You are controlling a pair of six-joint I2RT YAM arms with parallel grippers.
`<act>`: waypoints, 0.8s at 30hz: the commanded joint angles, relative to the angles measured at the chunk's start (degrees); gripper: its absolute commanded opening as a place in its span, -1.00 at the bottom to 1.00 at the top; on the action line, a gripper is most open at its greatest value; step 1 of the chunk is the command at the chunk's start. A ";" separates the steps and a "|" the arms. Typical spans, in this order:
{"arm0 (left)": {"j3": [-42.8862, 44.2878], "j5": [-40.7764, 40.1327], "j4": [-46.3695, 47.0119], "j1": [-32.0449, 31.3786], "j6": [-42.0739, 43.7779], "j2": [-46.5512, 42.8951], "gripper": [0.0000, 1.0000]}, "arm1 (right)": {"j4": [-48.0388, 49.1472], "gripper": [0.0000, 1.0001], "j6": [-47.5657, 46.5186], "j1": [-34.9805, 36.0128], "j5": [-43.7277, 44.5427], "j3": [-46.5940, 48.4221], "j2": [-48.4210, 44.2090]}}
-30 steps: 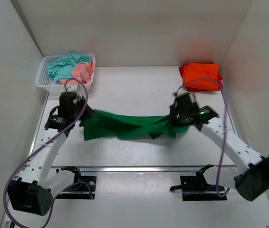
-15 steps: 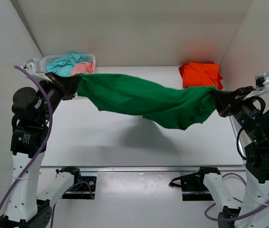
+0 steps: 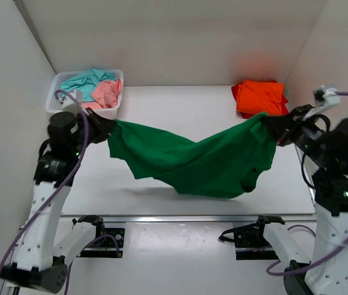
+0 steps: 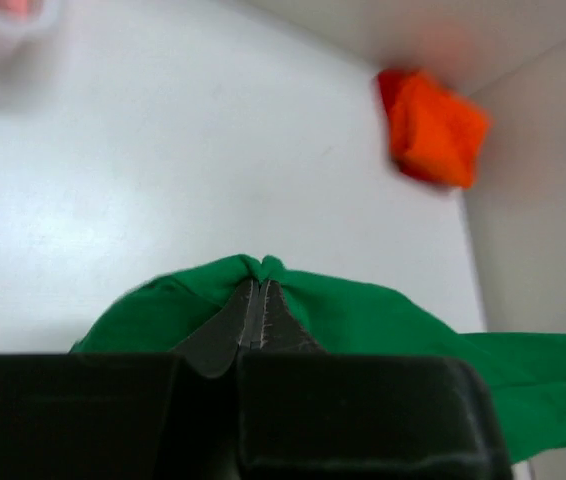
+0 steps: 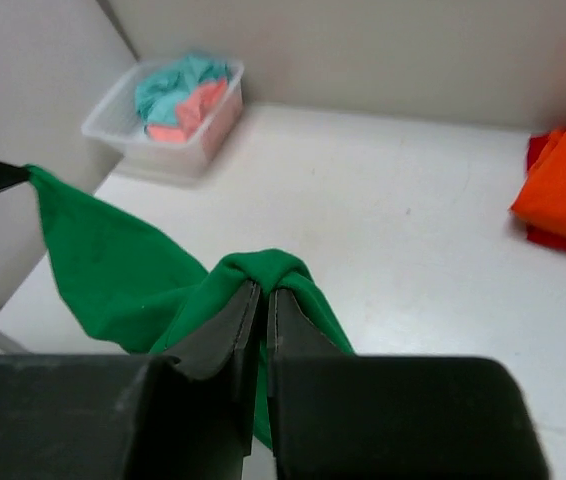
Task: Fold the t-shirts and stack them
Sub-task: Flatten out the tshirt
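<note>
The green t-shirt point(image 3: 192, 161) hangs in the air between my two grippers and sags in the middle above the table. My left gripper point(image 3: 107, 129) is shut on its left end, seen pinched in the left wrist view point(image 4: 261, 275). My right gripper point(image 3: 273, 127) is shut on its right end, seen pinched in the right wrist view point(image 5: 263, 285). The orange t-shirt point(image 3: 260, 97) lies folded at the back right corner. Teal point(image 3: 83, 85) and pink point(image 3: 106, 93) t-shirts lie crumpled in the basket.
The white mesh basket point(image 3: 56, 106) stands at the back left corner. White walls close in the table on the left, back and right. The table point(image 3: 180, 110) is white, with a metal rail along its near edge.
The arms lifted the green t-shirt off the table and spread it wide. Since half a second ago both grippers have come lower and the cloth sags more in the middle.
</note>
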 commanded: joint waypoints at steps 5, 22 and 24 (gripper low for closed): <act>-25.04 3.31 18.48 6.43 0.49 14.97 -0.04 | 16.15 -0.99 -1.02 6.58 3.32 -21.92 12.81; -31.66 2.64 3.50 -16.66 4.71 19.11 -0.14 | 25.39 -1.00 -4.63 5.88 10.43 -31.09 28.04; -32.35 1.22 4.79 -19.48 3.92 20.44 0.09 | 26.27 -1.00 -4.10 6.05 10.18 -32.23 26.90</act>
